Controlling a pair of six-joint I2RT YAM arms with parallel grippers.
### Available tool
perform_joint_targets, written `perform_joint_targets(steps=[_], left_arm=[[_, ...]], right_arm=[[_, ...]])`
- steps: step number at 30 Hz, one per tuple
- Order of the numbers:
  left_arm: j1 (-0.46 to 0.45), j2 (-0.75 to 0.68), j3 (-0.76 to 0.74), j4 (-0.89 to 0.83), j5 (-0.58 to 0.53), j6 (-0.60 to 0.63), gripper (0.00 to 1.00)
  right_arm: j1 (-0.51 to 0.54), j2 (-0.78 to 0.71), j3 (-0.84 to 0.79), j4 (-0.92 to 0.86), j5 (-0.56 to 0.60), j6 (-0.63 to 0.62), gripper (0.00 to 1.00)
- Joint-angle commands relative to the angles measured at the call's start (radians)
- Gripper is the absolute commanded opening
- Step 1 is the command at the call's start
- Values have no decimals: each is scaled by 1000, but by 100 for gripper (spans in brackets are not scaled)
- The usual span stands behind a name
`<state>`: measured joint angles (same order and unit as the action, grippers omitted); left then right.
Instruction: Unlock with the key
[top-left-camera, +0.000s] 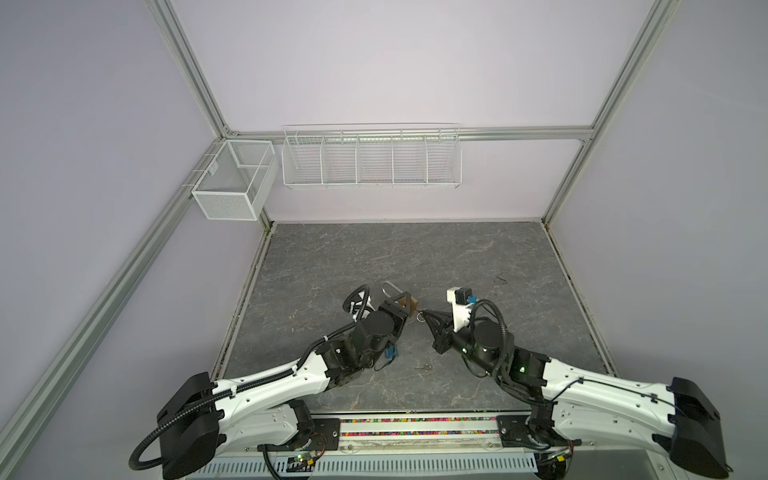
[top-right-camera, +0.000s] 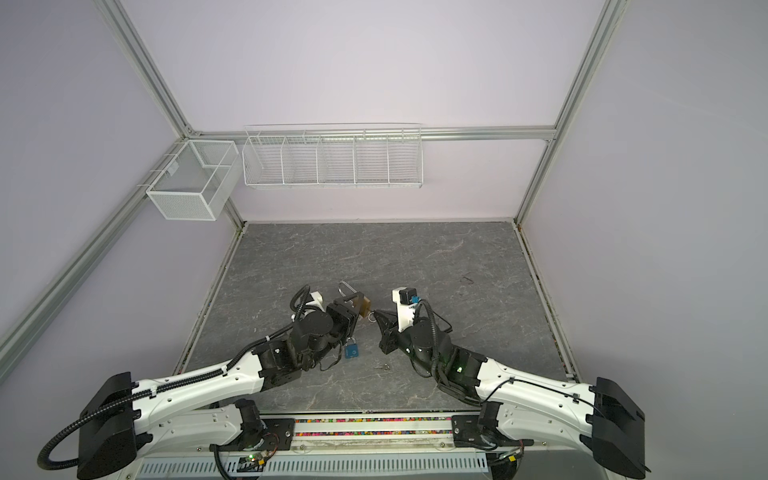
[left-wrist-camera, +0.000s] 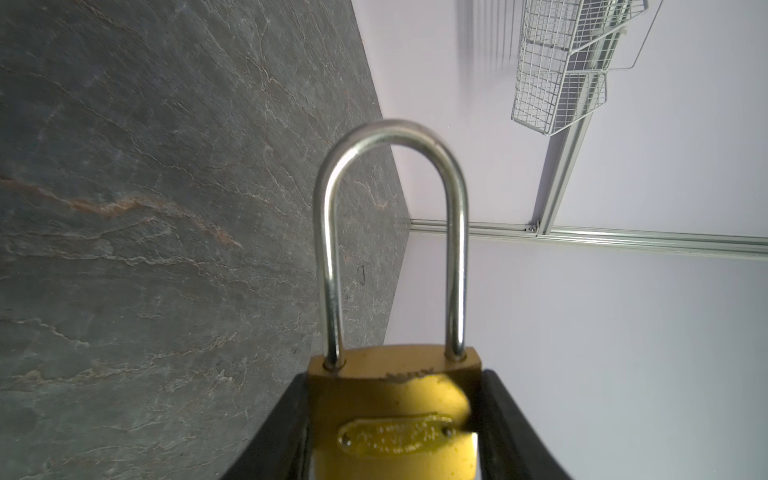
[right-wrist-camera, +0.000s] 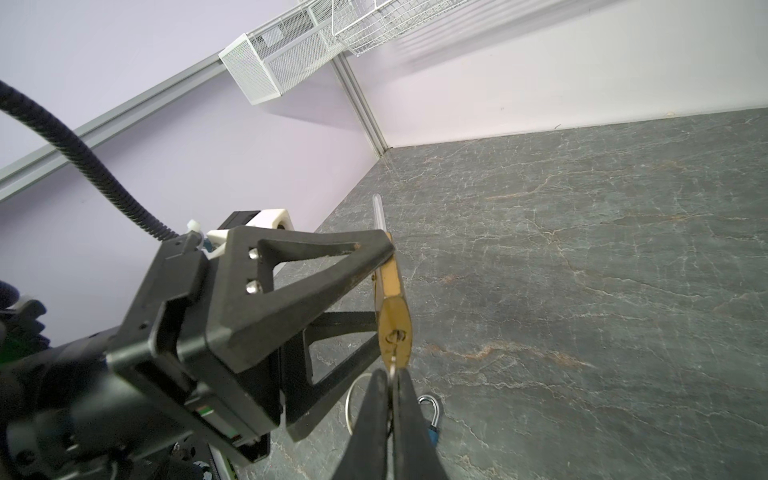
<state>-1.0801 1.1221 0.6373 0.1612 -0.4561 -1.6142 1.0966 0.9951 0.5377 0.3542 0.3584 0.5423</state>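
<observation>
Grey stone-patterned table (top-left-camera: 415, 257), walled on three sides. On the back wall hangs a white wire rack (top-left-camera: 371, 160) with five compartments, and beside it at the corner a white mesh basket (top-left-camera: 232, 183).

Left claw (left-wrist-camera: 395, 380): raised above the table near its middle and clamped on the body of the brass padlock (left-wrist-camera: 395, 399), one black finger (left-wrist-camera: 291, 415) pressed against each narrow side. The steel shackle (left-wrist-camera: 390, 133) sits with both legs in the body and points away from the claw.

An oval plate on the padlock's face carries embossed writing, too blurred to read.

Right claw (right-wrist-camera: 392, 376): fingers closed together on the key (right-wrist-camera: 393, 361), facing the padlock's underside. The key's blade is still short of the keyway there, and a wire key ring (right-wrist-camera: 353, 399) hangs from it.

Blue padlock (top-right-camera: 352, 351): lies on the table under the left arm, between the middle and the front edge. It has a pale round mark on its face, and no lettering can be made out.

Small metal piece (top-right-camera: 384, 367): lies on the table just beside the blue padlock, between the two arms, and is too small to identify.
</observation>
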Motion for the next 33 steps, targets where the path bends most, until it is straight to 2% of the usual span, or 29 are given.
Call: perform_joint_targets(steps=[1,7,16,20,25,33], left_arm=[[-6,-22,9,90,-3,8,0],[-6,-19,5,106,5,-2,0],[-6,21,3,208,31,-49,0],[-6,13,32,177,33,-26,0],[-6,-14,42,80,39,-16,0],[-9,-19,64,-2,14,30,0]], right_arm=[[12,7,-22,66,40,14,6],[47,9,-52,114,144,3,6],[170,89,-94,342,346,-91,6],[184,142,-78,368,356,-105,6],[172,99,-71,339,385,-128,6],[140,69,13,218,318,-124,6]])
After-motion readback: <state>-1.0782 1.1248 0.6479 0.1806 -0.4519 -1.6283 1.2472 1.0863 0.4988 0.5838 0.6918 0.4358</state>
